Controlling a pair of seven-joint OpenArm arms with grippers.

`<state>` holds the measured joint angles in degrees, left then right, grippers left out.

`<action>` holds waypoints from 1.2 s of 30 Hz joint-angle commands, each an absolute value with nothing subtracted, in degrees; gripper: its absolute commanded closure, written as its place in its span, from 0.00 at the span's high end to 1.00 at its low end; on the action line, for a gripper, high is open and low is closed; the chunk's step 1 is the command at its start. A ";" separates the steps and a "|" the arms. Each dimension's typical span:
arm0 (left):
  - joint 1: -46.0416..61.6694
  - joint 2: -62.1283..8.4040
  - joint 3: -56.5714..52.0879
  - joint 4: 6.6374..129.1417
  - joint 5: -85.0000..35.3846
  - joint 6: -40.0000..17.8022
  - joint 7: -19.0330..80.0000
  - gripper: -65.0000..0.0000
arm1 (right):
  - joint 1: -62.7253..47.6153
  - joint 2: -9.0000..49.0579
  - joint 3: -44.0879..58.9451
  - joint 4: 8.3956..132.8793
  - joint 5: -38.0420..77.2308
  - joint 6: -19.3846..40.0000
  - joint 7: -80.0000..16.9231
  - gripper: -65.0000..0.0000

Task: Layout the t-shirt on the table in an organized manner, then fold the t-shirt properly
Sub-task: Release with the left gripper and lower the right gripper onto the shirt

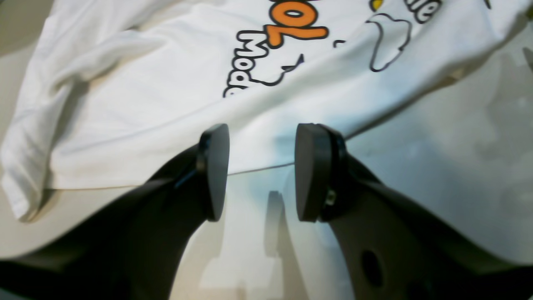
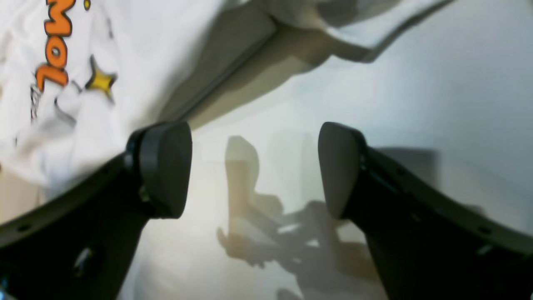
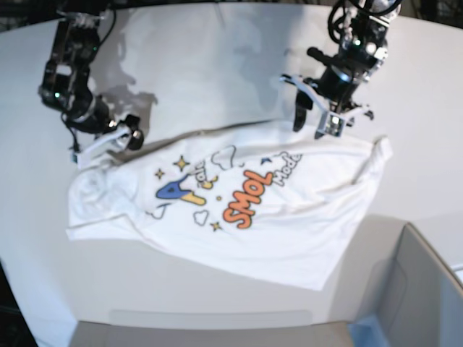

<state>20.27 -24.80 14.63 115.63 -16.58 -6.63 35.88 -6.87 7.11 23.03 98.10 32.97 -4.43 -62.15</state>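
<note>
The white t-shirt [image 3: 246, 210] lies print-up on the table [image 3: 217, 58], wrinkled, with its left end bunched and an orange "SMOL" in the middle. My left gripper [image 3: 316, 124] hovers at the shirt's far right edge. In the left wrist view the left gripper [image 1: 262, 175] is open, and the edge of the t-shirt [image 1: 145, 116] runs just behind its fingertips with nothing pinched. My right gripper [image 3: 116, 144] is at the shirt's far left corner. In the right wrist view the right gripper [image 2: 252, 171] stands wide open over the bare table [image 2: 416, 104], with the t-shirt [image 2: 104, 50] beside its left finger.
A grey box [image 3: 412, 289] stands at the near right corner, close to the shirt's lower right edge. The table's curved far edge [image 3: 419, 22] runs behind both arms. Bare tabletop lies between the arms at the back.
</note>
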 commanded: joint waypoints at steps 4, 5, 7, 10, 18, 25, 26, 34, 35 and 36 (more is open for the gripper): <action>20.35 -25.10 14.02 116.53 -16.57 -6.55 34.59 0.39 | -6.64 6.90 21.05 99.65 38.55 -3.74 -60.62 0.69; 20.35 -25.10 14.02 116.53 -16.57 -6.55 34.59 0.39 | -6.64 7.08 20.97 100.00 40.31 -3.74 -60.62 0.69; 20.35 -25.10 14.20 116.44 -16.57 -6.55 34.59 0.39 | -6.99 6.81 20.97 100.70 41.98 -3.74 -60.53 0.69; 20.09 -25.10 14.37 115.74 -16.57 -6.55 34.59 0.39 | -6.37 6.64 20.62 100.26 41.98 -3.74 -60.44 0.69; 20.09 -25.10 14.37 115.74 -16.57 -6.55 34.59 0.39 | -2.42 5.58 16.13 92.70 41.10 -4.18 -56.04 0.69; 20.09 -25.19 14.02 115.74 -16.57 -6.55 34.59 0.39 | -1.45 1.19 16.13 93.14 33.80 -6.46 -56.04 0.69; 20.09 -25.19 14.02 115.74 -16.57 -6.55 34.59 0.39 | -1.27 0.75 16.22 93.32 33.01 -6.46 -56.04 0.69; 20.09 -25.19 14.11 115.65 -16.57 -6.55 34.68 0.39 | 1.71 0.57 15.96 92.79 30.81 -6.46 -54.11 0.62; 20.09 -25.19 14.20 115.65 -16.57 -6.55 34.68 0.39 | 2.15 0.66 15.96 92.70 30.81 -6.46 -54.11 0.57; 20.09 -25.19 14.20 115.65 -16.57 -6.55 34.68 0.39 | 2.59 0.75 15.96 92.53 30.81 -6.46 -54.11 0.51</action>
<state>20.34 -24.77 14.48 114.85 -16.58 -6.70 35.92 1.19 0.43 16.01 91.64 30.02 -6.87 -55.27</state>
